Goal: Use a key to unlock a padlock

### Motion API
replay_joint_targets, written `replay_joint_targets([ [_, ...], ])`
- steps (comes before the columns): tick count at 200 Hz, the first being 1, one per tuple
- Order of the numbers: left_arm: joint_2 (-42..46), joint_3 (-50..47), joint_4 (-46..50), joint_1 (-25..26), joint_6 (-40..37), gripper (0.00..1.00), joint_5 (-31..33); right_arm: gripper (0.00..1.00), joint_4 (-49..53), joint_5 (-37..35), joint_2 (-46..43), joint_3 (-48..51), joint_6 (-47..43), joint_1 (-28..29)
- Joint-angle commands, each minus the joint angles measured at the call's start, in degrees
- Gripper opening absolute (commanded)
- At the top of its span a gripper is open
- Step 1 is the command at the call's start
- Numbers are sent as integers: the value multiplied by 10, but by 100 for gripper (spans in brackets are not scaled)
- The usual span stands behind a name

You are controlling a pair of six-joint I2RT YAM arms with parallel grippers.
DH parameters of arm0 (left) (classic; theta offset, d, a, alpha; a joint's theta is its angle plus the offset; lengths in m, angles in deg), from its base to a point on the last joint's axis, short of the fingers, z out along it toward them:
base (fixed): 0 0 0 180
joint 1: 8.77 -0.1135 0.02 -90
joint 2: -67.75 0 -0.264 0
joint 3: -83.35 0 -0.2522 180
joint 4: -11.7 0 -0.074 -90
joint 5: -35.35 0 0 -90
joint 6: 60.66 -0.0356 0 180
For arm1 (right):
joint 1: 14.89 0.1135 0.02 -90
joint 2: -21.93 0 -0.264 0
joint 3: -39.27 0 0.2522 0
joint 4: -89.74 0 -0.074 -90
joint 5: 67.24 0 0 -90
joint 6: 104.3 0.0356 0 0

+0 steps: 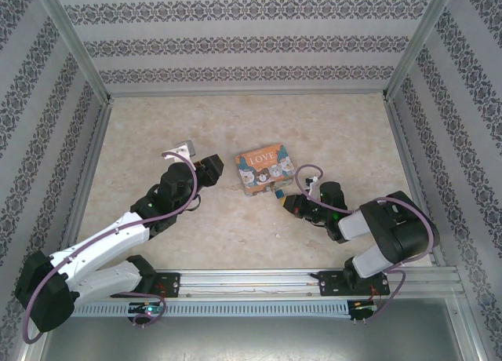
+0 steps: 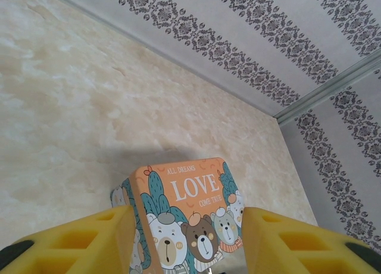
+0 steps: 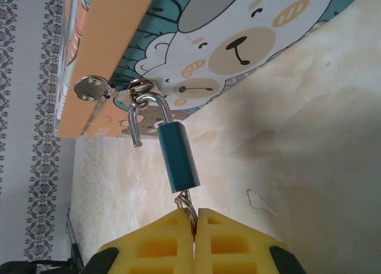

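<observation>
Pinching the key (image 3: 186,201) at the base of the padlock (image 3: 177,158), the right claw (image 3: 193,217) is clenched tight. The padlock hangs tilted from the hasp (image 3: 140,88) of the tin (image 3: 238,36), over the counter (image 3: 297,137). One shackle (image 3: 152,107) leg stands free of the body. Beyond, the left claw (image 2: 187,238) is half open, clear of the tin.

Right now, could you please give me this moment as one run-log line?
left gripper: half open, empty | right gripper: shut on key in padlock | shackle: open, hooked in hasp

smooth tin (image 3: 250,24), matt padlock (image 3: 178,158), shiny metal shackle (image 3: 164,113)
</observation>
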Motion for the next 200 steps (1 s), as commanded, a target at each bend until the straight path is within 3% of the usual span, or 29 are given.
replay_joint_targets([
  [1,10,-9,9,-6,2,50,9,7,2,6,12,-10,10,-4],
  [30,11,-9,11,-7,7,50,10,17,6,6,11,-12,8,-4],
  [70,11,-4,23,-7,10,50,9,39,29,2,-24,-9,3,-5],
  [112,7,19,63,-9,-1,51,-6,53,133,-15,-109,-16,-40,-14],
  [141,-7,22,55,-15,-2,51,-21,72,175,-12,-162,-20,-66,-35],
  [170,-44,38,42,-26,-1,51,-65,98,174,34,-182,-38,-71,-47],
  [200,-107,62,24,-51,37,50,-160,98,171,62,-152,-66,-80,-51],
])
